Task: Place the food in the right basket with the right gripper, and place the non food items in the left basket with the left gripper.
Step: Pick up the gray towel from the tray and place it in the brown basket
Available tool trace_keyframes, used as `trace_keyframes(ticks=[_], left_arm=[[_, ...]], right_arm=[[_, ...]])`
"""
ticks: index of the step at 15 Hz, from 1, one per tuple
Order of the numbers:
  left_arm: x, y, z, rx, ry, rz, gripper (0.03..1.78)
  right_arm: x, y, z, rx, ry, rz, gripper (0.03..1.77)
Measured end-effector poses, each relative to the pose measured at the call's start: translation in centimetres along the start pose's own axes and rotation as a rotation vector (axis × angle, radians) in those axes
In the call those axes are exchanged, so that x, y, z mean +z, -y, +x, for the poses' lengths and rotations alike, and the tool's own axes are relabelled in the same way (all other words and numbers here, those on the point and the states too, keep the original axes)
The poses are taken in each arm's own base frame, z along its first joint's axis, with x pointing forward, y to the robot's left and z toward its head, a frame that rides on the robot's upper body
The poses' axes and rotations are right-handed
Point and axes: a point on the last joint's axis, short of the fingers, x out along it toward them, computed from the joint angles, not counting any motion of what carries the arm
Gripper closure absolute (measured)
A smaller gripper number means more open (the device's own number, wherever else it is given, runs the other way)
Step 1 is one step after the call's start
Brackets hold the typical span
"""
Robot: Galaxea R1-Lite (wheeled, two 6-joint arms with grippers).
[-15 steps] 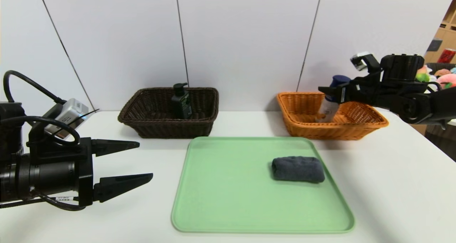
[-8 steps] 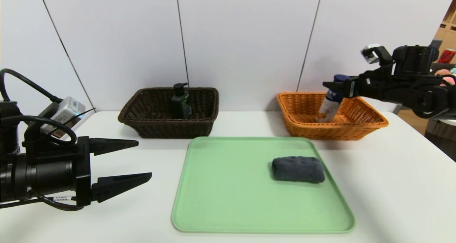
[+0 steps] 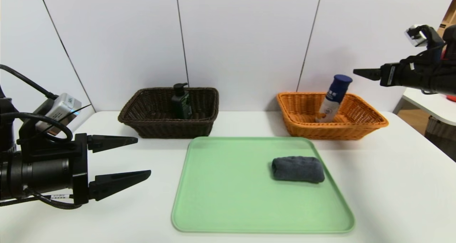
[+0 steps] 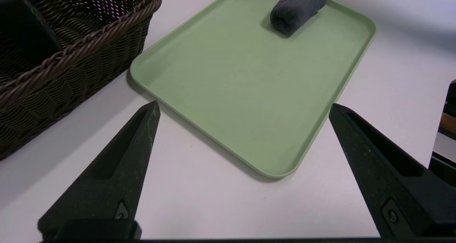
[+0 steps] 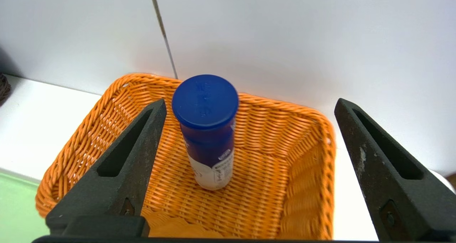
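Observation:
A blue-capped white bottle (image 3: 333,97) (image 5: 208,129) stands tilted in the orange right basket (image 3: 359,123) (image 5: 292,157). My right gripper (image 3: 361,73) (image 5: 249,107) hangs open, above and to the right of the bottle, clear of it. The dark brown left basket (image 3: 160,125) (image 4: 53,61) holds a black pump bottle (image 3: 181,102). A rolled dark grey towel (image 3: 298,169) (image 4: 297,8) lies at the right side of the green tray (image 3: 228,200) (image 4: 249,93). Left of that tray and well above the table, my left gripper (image 3: 142,156) (image 4: 244,106) is open and holds nothing.
The white table (image 3: 392,186) ends at its right edge near the orange basket. A white wall stands close behind both baskets. A shelf with toys and a red can shows at the far right behind my right arm.
My right gripper opened, let go of the blue-capped bottle in the orange basket, and drew up and to the right. The left arm barely moved.

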Motion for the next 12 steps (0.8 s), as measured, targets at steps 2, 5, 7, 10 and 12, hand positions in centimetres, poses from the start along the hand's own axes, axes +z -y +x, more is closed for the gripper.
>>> trace_keyframes(ticks=[2,5,7,10,12], left_arm=[[0.1,0.1,0.1,-0.005,0.001,0.006,0.12],[0.3,0.1,0.8,-0.030,0.013,0.025,0.12],[0.8,0.0,1.8,-0.062,0.022,0.044,0.12],[2.0,-0.3,4.2,-0.129,0.039,0.084,0.12],[2.9,-0.4,6.2,-0.179,0.058,0.113,0.12]], right_arm=[[0.6,0.5,-1.9,-0.034,0.015,0.011,0.15],[0.9,0.2,-4.6,-0.059,0.006,0.022,0.13],[0.5,-0.6,-6.5,-0.060,-0.026,0.038,0.12],[-0.9,-2.2,-9.2,-0.053,-0.066,0.057,0.11],[-1.9,-3.2,-10.7,-0.047,-0.093,0.069,0.11]])
